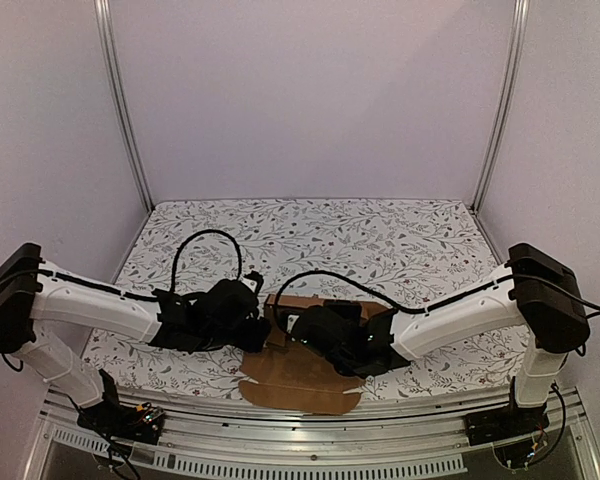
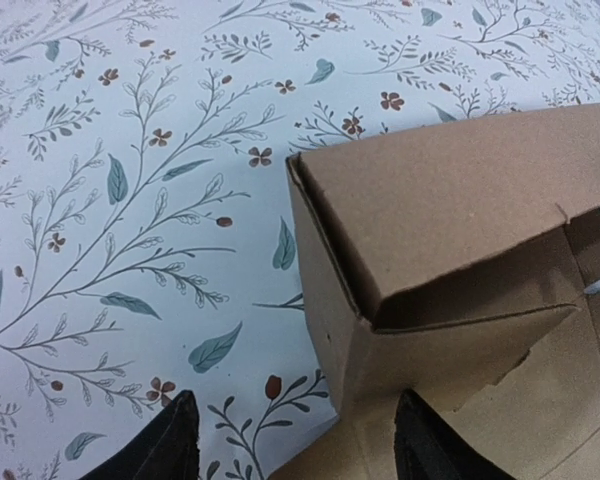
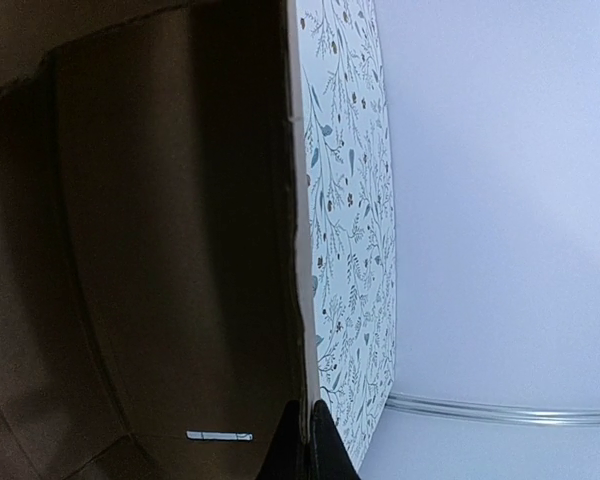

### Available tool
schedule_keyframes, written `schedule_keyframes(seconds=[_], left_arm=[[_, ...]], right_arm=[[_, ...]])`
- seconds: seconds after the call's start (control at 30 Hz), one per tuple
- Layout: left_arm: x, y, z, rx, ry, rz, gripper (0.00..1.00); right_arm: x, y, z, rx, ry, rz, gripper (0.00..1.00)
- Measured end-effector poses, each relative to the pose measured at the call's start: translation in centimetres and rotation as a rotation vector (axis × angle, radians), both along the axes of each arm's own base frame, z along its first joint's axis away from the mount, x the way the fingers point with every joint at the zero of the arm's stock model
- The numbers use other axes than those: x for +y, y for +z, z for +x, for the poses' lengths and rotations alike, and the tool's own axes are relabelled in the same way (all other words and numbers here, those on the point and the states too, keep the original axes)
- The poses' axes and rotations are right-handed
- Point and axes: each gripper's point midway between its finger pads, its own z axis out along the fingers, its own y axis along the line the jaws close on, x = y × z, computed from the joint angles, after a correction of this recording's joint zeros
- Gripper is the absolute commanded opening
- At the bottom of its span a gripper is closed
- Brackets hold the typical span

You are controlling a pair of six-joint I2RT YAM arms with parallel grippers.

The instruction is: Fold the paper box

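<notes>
Top: the box [image 1: 302, 378] sits near-centre on the counter [image 1: 400, 240], half-formed, its front flap lying flat. Left wrist: left end effector [image 2: 298, 415] apart, straddling a box corner. Right wrist: right end effector [image 3: 306, 445] together at a raised wall's edge. Next up, probably, squaring that corner.

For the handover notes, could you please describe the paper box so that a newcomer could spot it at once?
Start at the floral-patterned table and look to its near edge, midway between the left arm and the right arm. There sits the paper box, partly folded, one flap lying flat towards the edge. It alone is plain brown cardboard amid leafy print.
</notes>
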Motion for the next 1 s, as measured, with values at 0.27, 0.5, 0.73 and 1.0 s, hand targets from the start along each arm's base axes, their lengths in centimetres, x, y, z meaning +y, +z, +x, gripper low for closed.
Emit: schedule_keyframes(seconds=[0.27,0.5,0.73,1.0], left_arm=[[-0.3,1.8,-0.4,-0.013,-0.012,-0.053,0.67],[-0.7,1.9,-0.8,0.002,-0.034,-0.067,0.67],[-0.6,1.3,-1.5,0.017,-0.048,-0.053,0.67],[0.5,0.8,-2.3,0.028,-0.049,-0.026,0.67]], right_arm=[[0.2,-0.2,-0.4,0.024,0.008,0.005,0.0],[0.4,-0.3,-0.5,0.033,0.008,0.004,0.0],[0.6,-0.7,-0.3,0.021,-0.012,0.001,0.0],[0.5,-0.6,-0.3,0.018,-0.019,-0.002,0.0]])
